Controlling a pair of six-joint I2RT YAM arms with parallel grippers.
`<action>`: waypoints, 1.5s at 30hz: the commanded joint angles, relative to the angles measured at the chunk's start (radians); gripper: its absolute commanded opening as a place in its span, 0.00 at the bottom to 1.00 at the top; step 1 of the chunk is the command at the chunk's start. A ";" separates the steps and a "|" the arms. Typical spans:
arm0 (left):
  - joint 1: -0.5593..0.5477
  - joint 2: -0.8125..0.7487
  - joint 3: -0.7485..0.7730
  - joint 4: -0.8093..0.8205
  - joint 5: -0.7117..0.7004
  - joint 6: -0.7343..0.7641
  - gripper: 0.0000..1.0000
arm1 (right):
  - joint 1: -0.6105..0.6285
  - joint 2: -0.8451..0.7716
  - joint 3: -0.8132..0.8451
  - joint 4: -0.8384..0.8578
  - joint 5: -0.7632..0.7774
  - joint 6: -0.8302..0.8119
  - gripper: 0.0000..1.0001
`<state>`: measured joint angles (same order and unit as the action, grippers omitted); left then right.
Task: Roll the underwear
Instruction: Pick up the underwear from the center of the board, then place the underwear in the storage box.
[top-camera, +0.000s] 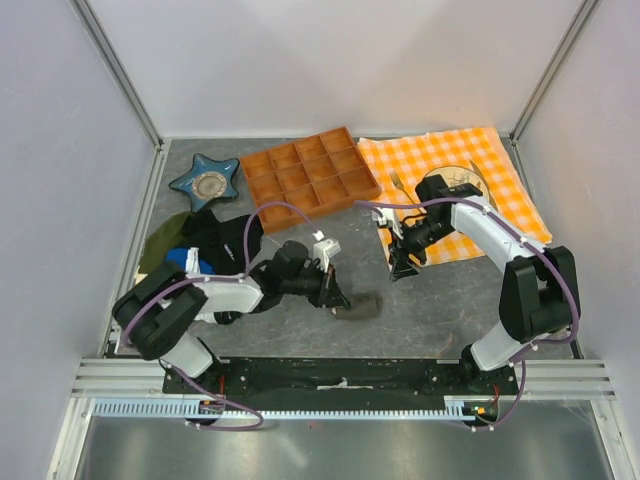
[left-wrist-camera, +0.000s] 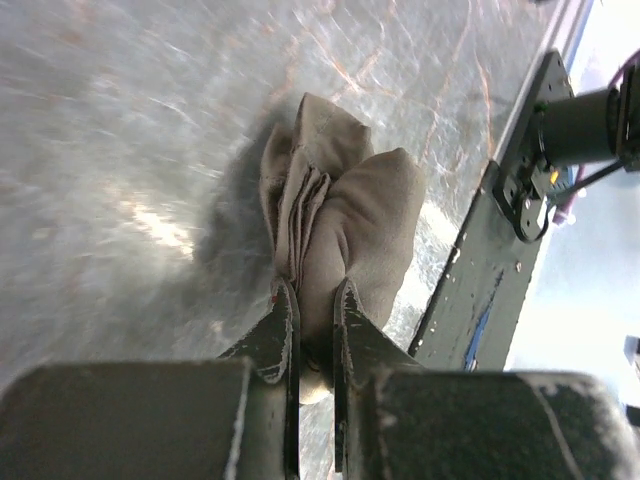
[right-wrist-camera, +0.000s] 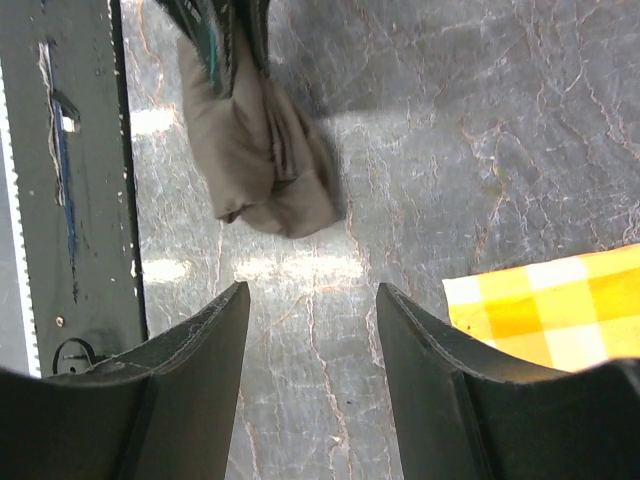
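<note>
The soft, light underwear (left-wrist-camera: 345, 215) likely slumps unless pinched across its folds, as the left gripper (left-wrist-camera: 312, 300) does at six o'clock, while the right gripper (right-wrist-camera: 312, 298) gapes empty.

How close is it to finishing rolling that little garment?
Mostly done: the underwear already hangs in a tight, layered roll over the table. The left fingers are pinched on one end of it. The right fingers hang open, apart from it. Remaining: letting go, perhaps tidying.

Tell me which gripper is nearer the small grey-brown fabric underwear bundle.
Left. The left gripper is shut on the small grey-brown fabric underwear; the right gripper hangs open, apart from it, beside the orange checked cloth.
</note>
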<state>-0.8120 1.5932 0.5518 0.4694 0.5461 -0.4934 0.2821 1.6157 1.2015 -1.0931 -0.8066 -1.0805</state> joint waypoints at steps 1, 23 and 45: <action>0.074 -0.191 0.007 -0.206 -0.109 0.098 0.02 | -0.006 -0.040 -0.036 0.076 -0.082 0.085 0.61; 0.668 -0.056 0.623 -0.822 -0.150 0.411 0.02 | -0.027 -0.100 -0.102 0.116 -0.046 0.088 0.61; 0.712 0.283 0.838 -0.853 -0.232 0.382 0.02 | -0.027 -0.069 -0.100 0.117 -0.022 0.083 0.61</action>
<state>-0.0940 1.8610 1.3632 -0.4328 0.3569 -0.1108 0.2577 1.5387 1.1019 -0.9867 -0.8139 -0.9833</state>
